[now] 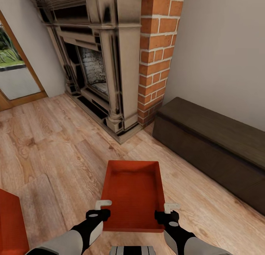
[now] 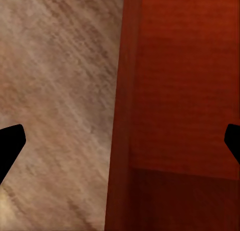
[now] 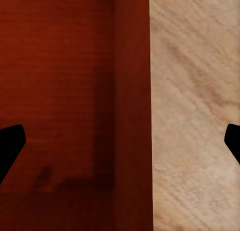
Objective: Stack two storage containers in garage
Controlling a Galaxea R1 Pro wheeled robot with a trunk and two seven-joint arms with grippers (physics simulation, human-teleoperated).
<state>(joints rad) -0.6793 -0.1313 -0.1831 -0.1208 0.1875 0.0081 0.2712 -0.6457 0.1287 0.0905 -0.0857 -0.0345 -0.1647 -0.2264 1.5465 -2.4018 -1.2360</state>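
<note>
One orange-red storage container [image 1: 132, 190] lies open side up on the light wood floor of the living room, straight in front of me. My left gripper [image 1: 102, 209] is open and straddles its left side wall [image 2: 125, 116] near the close end. My right gripper [image 1: 167, 211] is open as well, its fingers wide apart on either side of the right wall [image 3: 132, 91]. The wrist views show each wall running between the black fingertips [image 2: 10, 141] [image 3: 10, 141], with a gap on both sides. The other storage container [image 1: 11, 225] is cut off at the lower left edge of the head view.
A stone fireplace [image 1: 95, 63] with a brick column [image 1: 158, 45] stands ahead. A long dark low bench [image 1: 213, 148] runs along the right wall. A wood-framed glass door [image 1: 14, 63] is at the far left. Wood floor [image 1: 48, 148] lies open between them.
</note>
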